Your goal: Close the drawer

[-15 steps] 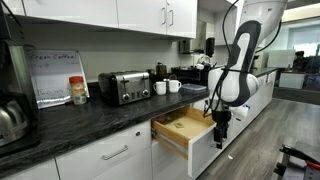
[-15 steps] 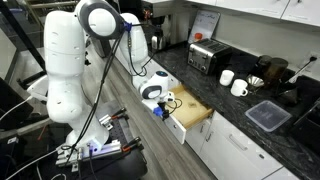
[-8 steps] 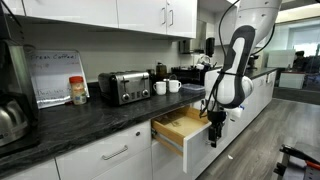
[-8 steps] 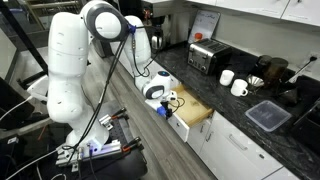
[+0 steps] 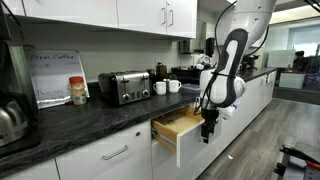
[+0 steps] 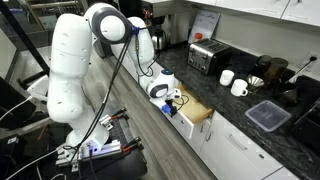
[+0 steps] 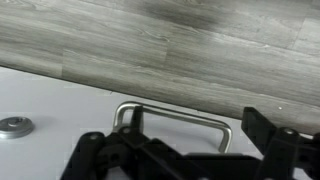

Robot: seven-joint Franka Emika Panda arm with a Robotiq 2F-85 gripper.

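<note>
The drawer stands partly open under the black countertop; its light wooden inside shows in both exterior views. In the wrist view its glossy white front fills the lower frame, with the silver bar handle across the middle. My gripper hangs at the drawer front, against the handle side; it also shows in an exterior view. In the wrist view my gripper has its black fingers spread apart, one on each side of the handle, holding nothing.
On the counter stand a toaster, two white mugs and a kettle. A plastic container lies farther along. The robot's white base stands on a black cart beside the cabinets.
My gripper has moved towards the cabinets with the drawer front, and the drawer sticks out less than a second ago.
</note>
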